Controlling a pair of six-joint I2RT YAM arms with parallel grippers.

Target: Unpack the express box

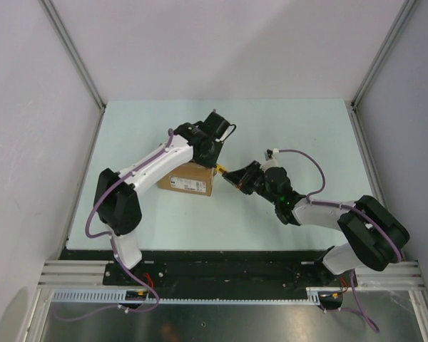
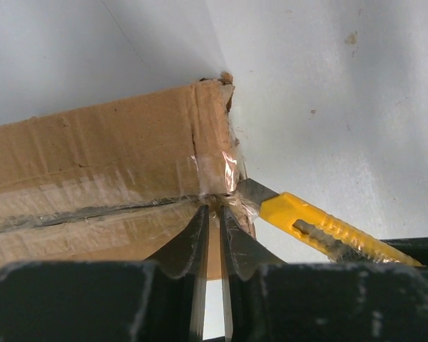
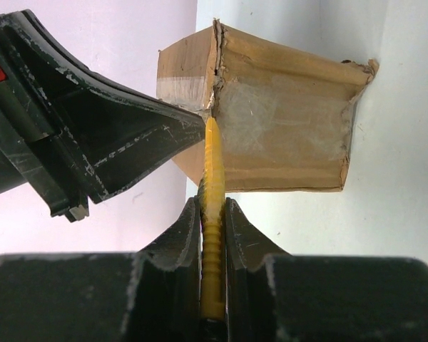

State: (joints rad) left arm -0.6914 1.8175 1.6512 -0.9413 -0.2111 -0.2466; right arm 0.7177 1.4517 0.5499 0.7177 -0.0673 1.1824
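Knife (image 2: 321, 224) blade at express box (image 2: 107, 149) corner

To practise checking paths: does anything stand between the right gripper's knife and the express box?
Nothing visible. The knife in the right gripper touches the express box at its taped seam; the left gripper sits alongside.

- White label (image 1: 186, 184) with dark print, on the near side of the small brown cardboard express box (image 1: 200, 175): print too small to read.
- Yellow plastic utility knife (image 2: 321, 224): no legible marking.
- Nothing readable elsewhere.
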